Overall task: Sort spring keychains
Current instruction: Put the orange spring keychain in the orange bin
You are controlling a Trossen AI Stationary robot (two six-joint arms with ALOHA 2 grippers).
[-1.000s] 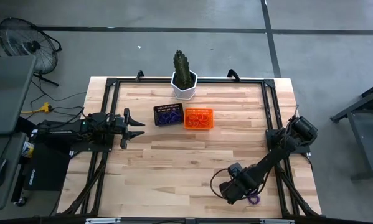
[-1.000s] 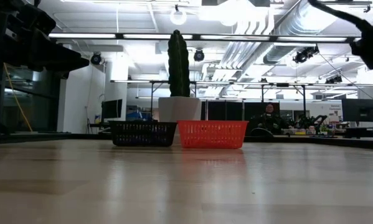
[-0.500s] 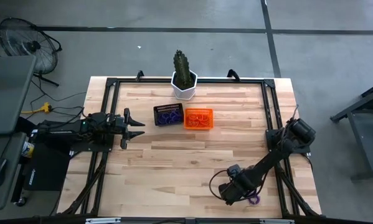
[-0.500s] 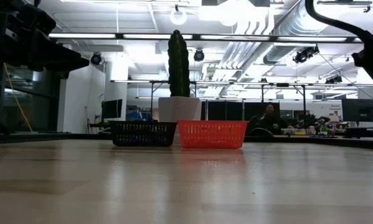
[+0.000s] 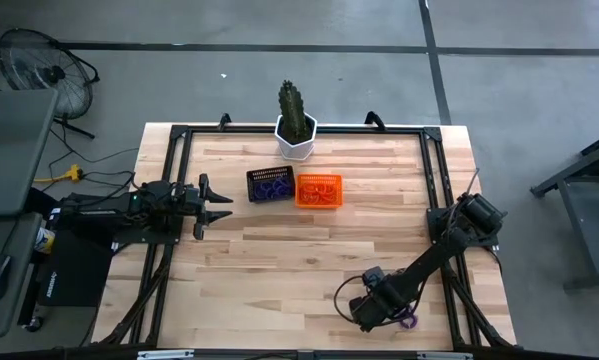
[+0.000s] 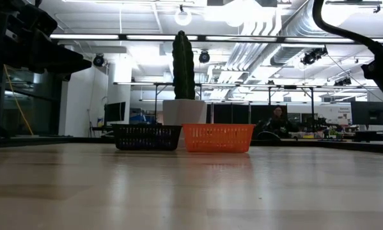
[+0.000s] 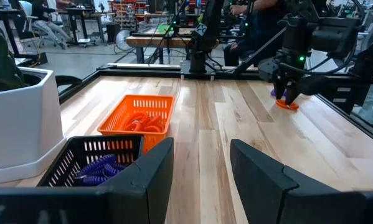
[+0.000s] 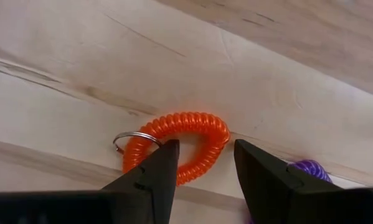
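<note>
The right wrist view showed the right gripper (image 8: 203,177), jaws open and empty, above an orange spring keychain (image 8: 177,147); since the earlier frame it had crept slightly leftward.

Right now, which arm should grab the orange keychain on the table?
Right. The right gripper hangs open directly over the orange keychain; the left gripper waits far off by the baskets.

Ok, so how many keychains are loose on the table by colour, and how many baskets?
orange keychain, loose: 1
purple keychain, loose: 1
Baskets: 2, the black basket and the orange basket
Total: 4
</note>
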